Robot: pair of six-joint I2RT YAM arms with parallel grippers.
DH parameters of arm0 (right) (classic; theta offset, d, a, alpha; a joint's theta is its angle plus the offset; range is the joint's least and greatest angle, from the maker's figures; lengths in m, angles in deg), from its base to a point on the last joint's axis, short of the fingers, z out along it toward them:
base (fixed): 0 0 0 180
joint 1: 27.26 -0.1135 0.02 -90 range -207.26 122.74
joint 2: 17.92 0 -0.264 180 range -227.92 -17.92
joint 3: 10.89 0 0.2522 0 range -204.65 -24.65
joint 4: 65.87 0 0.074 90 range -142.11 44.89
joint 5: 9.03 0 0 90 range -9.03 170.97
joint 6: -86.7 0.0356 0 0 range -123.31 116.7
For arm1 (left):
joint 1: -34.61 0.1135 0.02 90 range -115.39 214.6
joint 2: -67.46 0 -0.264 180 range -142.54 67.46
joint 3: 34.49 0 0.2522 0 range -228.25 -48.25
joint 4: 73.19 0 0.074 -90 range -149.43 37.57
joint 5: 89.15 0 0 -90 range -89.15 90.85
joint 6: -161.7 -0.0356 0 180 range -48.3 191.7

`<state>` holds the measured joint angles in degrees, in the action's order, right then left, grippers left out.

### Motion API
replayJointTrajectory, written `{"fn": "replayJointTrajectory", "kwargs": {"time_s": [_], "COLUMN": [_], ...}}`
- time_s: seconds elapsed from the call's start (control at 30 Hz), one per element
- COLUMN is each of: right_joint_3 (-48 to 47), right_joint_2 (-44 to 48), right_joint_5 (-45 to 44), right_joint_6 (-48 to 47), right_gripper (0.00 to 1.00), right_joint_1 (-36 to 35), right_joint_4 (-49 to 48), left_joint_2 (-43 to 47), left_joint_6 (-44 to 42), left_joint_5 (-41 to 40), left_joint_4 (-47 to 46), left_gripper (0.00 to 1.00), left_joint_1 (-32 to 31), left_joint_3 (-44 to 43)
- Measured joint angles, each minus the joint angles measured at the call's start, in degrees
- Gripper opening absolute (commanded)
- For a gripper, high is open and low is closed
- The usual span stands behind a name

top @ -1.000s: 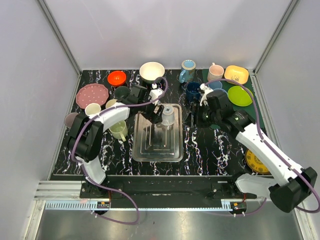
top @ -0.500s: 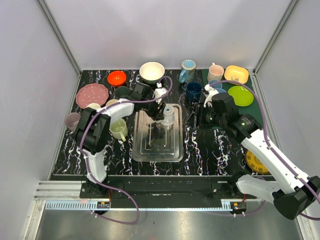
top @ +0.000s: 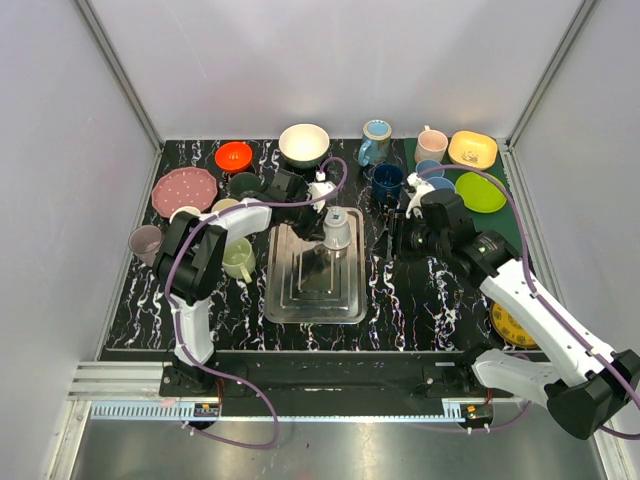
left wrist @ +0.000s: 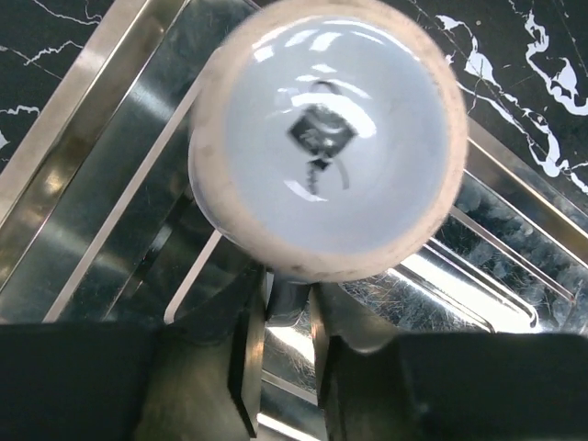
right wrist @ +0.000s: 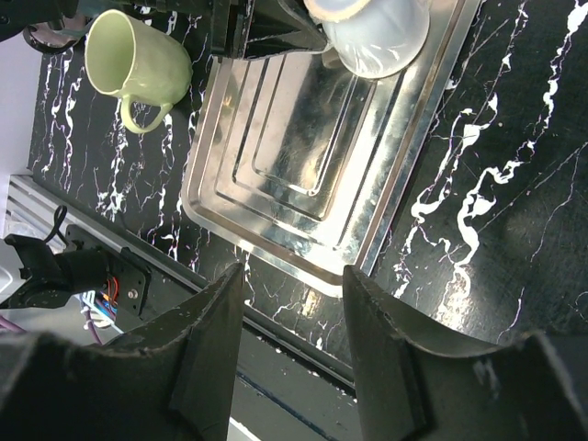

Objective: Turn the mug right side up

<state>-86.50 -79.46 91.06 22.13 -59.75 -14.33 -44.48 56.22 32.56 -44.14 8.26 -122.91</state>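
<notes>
The mug is pale grey-blue and stands rim-down at the far end of the metal tray. In the left wrist view its glazed base with a beige ring faces the camera. My left gripper is shut on the mug's handle, which sits pinched between the two fingers just below the base. From above, the left gripper reaches the mug from its left. My right gripper stands open and empty above the tray's near right corner, and its view shows the mug at the top.
A light green mug stands upright left of the tray. Bowls, plates and cups line the back: white bowl, red bowl, pink plate, blue mugs, green plate. A yellow plate lies at the right edge.
The left gripper's jaws have closed onto the mug's handle. The left arm edged inward to the mug. The right arm shifted slightly and now holds still.
</notes>
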Motion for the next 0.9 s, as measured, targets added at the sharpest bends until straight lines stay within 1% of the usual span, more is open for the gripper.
{"fn": "replayJointTrajectory", "kwargs": {"time_s": [0.07, 0.1, 0.3, 0.4, 0.5, 0.57, 0.67, 0.77, 0.8, 0.87, 0.9], "right_joint_3": [0.26, 0.37, 1.27, 1.97, 2.32, 2.32, 2.40, 6.01, 8.79, 14.27, 16.20], "right_joint_2": [0.00, 0.00, 0.07, 0.20, 0.66, 1.14, 2.54, 6.25, 8.39, 12.83, 14.38], "right_joint_5": [0.02, 0.02, 0.04, 0.13, 0.13, 0.09, -0.11, 0.17, 0.87, 3.26, 4.92], "right_joint_6": [0.11, 0.17, 0.59, 0.90, 1.01, 0.98, 1.16, 2.95, 4.57, 7.80, 9.44], "right_gripper": [0.52, 0.52, 0.51, 0.50, 0.50, 0.51, 0.54, 0.64, 0.70, 0.73, 0.75], "right_joint_1": [0.00, 0.00, 0.00, 0.00, 0.00, -0.02, -0.02, -0.04, -0.04, -0.02, -0.07], "right_joint_4": [-0.28, -0.31, -0.87, -1.51, -2.05, -2.43, -3.43, -8.85, -12.11, -17.25, -19.30], "left_joint_2": [0.00, 0.02, 0.55, 3.10, 7.15, 11.19, 19.78, 29.46, 34.07, 41.13, 44.76], "left_joint_6": [-0.35, -0.15, 0.57, 1.75, 3.67, 5.35, 10.14, 17.53, 22.21, 29.90, 35.19], "left_joint_5": [0.13, -0.22, -0.70, -2.38, -4.92, -6.56, -8.55, -7.74, -6.84, -4.59, -3.37], "left_joint_4": [-0.02, -0.37, -0.37, 0.66, 3.89, 5.97, 7.37, 5.53, 1.86, -4.94, -10.14], "left_gripper": [0.09, 0.00, 0.00, 0.00, 0.00, 0.00, 0.00, 0.00, 0.00, 0.00, 0.00], "left_joint_1": [-0.04, -0.09, -0.17, -0.28, -0.59, -0.87, -1.18, -1.25, -1.27, -1.42, -1.70], "left_joint_3": [-0.02, -0.07, 0.26, 2.43, 3.72, 4.26, 5.05, 7.10, 9.44, 13.66, 16.59]}}
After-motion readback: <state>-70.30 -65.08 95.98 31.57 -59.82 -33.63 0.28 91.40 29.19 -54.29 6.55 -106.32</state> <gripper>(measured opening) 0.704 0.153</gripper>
